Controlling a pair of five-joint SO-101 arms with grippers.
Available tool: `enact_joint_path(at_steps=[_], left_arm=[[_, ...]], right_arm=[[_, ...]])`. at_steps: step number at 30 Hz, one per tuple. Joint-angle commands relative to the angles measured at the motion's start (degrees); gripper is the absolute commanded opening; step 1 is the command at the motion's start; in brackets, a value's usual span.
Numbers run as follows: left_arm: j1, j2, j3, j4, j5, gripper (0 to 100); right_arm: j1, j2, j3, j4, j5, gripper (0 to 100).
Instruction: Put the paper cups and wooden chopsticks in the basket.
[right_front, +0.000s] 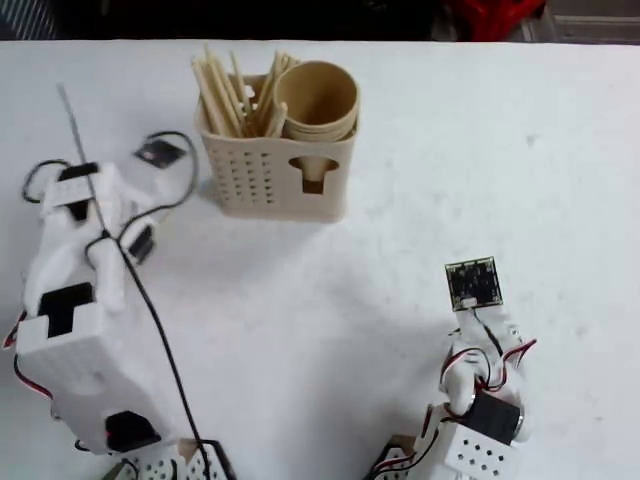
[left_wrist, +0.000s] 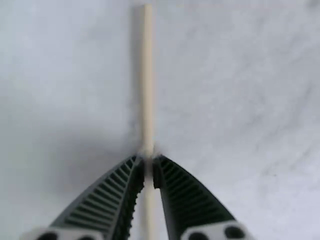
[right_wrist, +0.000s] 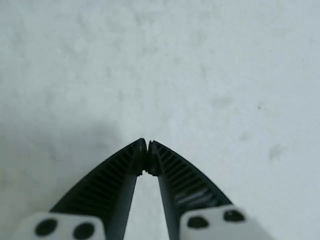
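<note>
Pinching a chopstick (left_wrist: 146, 75) with just its tips, the left gripper (left_wrist: 148, 167) may drop it outside the basket (right_front: 270, 182); the right gripper (right_wrist: 146, 150) is closed.

The basket (right_front: 275, 180) is standing at 12 o'clock, with chopsticks (right_front: 225, 95) and paper cups (right_front: 318, 100) crowding its top and leaving little room inside. The left arm (right_front: 80, 330) and its black cable (right_front: 160, 345) are blocking 8 o'clock; the right arm (right_front: 480, 410) is sitting at 5 o'clock. Open tabletop (right_front: 330, 290) is stretching between them and out to 3 o'clock. The left claw (left_wrist: 148, 161) is pinching a single chopstick (left_wrist: 146, 75), which is jutting ahead over bare surface.
</note>
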Motion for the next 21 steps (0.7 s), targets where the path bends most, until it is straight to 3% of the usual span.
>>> enact_joint_path(at_steps=[1,7,12,17,21], left_arm=[[-4.8,-9.9,-5.7,3.7,1.6,2],[-1.2,-30.1,-9.3,10.5,6.9,2],[10.5,-47.2,-9.8,10.2,14.8,2],[25.5,-55.4,-9.8,1.7,23.0,2],[32.0,-55.8,-9.5,-10.3,28.5,2]], right_arm=[[0.5,-0.7,0.4,-0.7,0.1,1.8],[0.5,-0.7,0.4,-0.7,0.1,1.8],[0.5,-0.7,0.4,-0.7,0.1,1.8],[0.5,-0.7,0.4,-0.7,0.1,1.8],[0.5,-0.7,0.4,-0.7,0.1,1.8]])
